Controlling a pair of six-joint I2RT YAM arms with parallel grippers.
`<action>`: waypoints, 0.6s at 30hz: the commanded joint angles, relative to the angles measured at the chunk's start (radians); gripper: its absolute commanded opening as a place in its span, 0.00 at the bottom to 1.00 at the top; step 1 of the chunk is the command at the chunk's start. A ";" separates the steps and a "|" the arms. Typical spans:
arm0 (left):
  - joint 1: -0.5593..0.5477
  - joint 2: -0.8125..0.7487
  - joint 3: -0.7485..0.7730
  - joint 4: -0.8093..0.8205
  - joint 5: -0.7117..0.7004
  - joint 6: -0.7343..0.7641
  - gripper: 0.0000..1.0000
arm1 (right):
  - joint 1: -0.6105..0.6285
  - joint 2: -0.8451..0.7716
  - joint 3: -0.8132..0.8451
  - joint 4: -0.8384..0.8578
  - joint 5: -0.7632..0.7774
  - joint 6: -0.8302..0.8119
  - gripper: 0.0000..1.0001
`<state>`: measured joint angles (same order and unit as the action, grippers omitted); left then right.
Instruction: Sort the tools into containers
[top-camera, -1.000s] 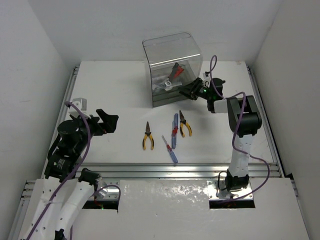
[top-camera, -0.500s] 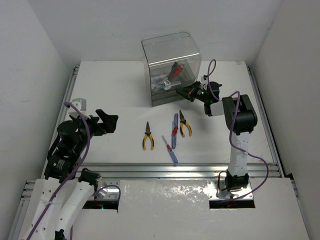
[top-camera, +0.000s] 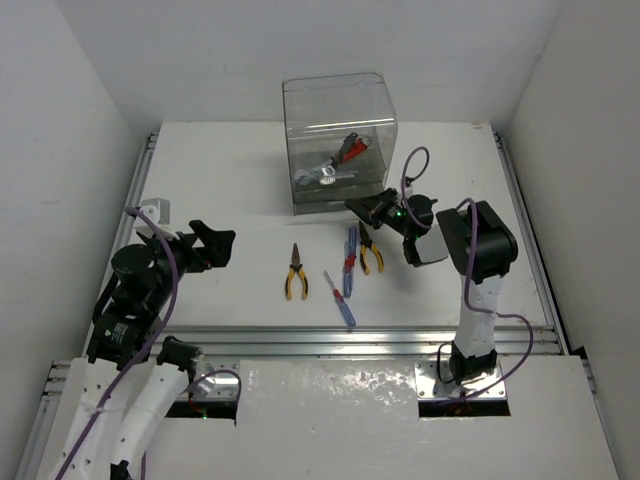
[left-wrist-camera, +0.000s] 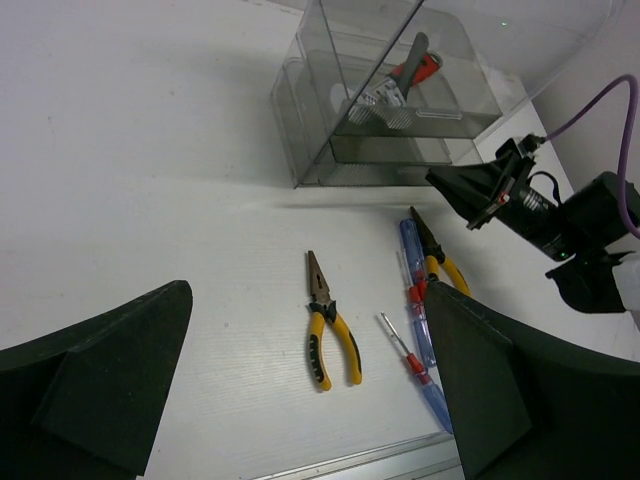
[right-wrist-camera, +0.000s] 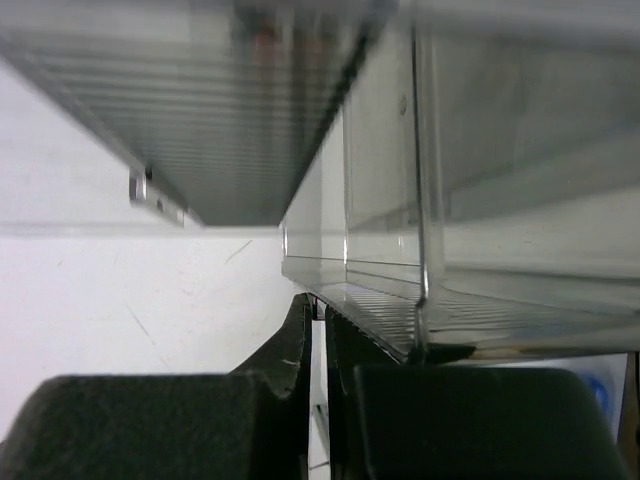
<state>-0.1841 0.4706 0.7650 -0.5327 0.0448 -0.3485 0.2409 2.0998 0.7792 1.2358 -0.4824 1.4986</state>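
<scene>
The clear containers (top-camera: 340, 105) (left-wrist-camera: 330, 120) stand at the back middle. Inside lie a red-handled wrench (top-camera: 352, 148) (left-wrist-camera: 420, 65) and a silver wrench (top-camera: 318, 176) (left-wrist-camera: 375, 100). On the table in front lie yellow pliers (top-camera: 294, 272) (left-wrist-camera: 330, 330), a second pair of pliers (top-camera: 370, 250) (left-wrist-camera: 437, 262) and three thin screwdrivers (top-camera: 349, 260) (top-camera: 340, 300) (left-wrist-camera: 410, 262) (left-wrist-camera: 408, 358). My right gripper (top-camera: 355, 207) (right-wrist-camera: 318, 305) is shut, its tips at the lower front rim of the containers (right-wrist-camera: 480, 200). My left gripper (top-camera: 222, 247) (left-wrist-camera: 308, 295) hangs open and empty at the left.
The table has a raised metal rail (top-camera: 350, 340) along its near edge and white walls close on both sides. A purple cable (top-camera: 412, 170) loops above the right wrist, near the containers' right side.
The right gripper has shut and swung forward and left along the containers' front. The containers have shifted a little to the left. The left arm has barely moved.
</scene>
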 joint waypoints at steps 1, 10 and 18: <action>-0.005 -0.012 0.008 0.054 -0.005 0.008 1.00 | 0.012 -0.082 -0.093 0.162 -0.008 -0.009 0.00; -0.005 -0.016 0.007 0.056 -0.002 0.008 1.00 | 0.018 -0.225 -0.221 0.136 -0.074 -0.076 0.30; -0.005 -0.029 0.005 0.057 0.001 0.008 1.00 | 0.173 -0.604 -0.152 -0.793 0.223 -0.526 0.60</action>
<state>-0.1841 0.4511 0.7650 -0.5194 0.0452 -0.3485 0.3389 1.5997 0.5659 0.8200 -0.4503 1.1927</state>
